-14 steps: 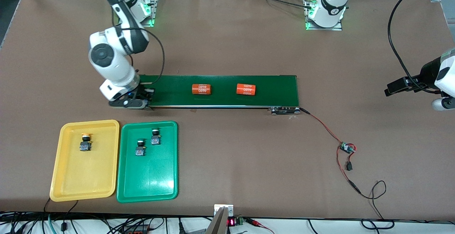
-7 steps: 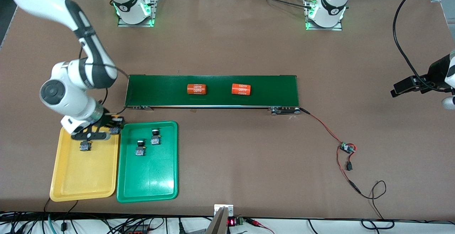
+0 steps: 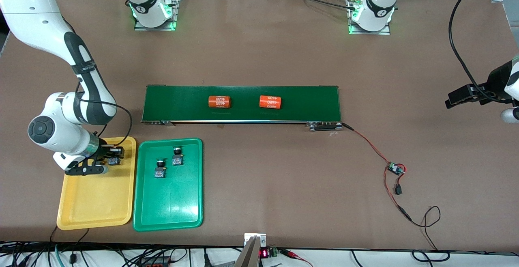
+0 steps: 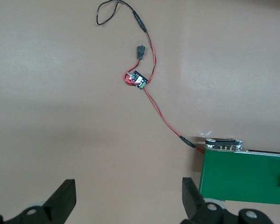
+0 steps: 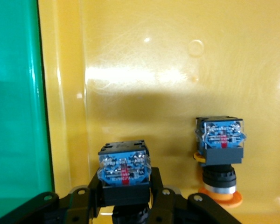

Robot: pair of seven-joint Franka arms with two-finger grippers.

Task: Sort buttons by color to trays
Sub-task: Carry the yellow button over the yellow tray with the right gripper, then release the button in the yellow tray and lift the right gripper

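Yellow tray (image 3: 81,214) lies nearest; over it the right gripper (image 5: 126,198) holds a button (image 5: 124,173), fingers (image 5: 155,186) clamped, beside another button (image 5: 220,142). Releasing comes next. Left gripper (image 4: 128,205) waits spread, empty, above the surface.

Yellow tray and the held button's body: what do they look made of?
Yellow tray: likely glossy moulded plastic; it shows bright glare patches and fine scuffs. Held button, in the shut right gripper: apparently translucent blue plastic over a matt black housing; contacts inside show through.
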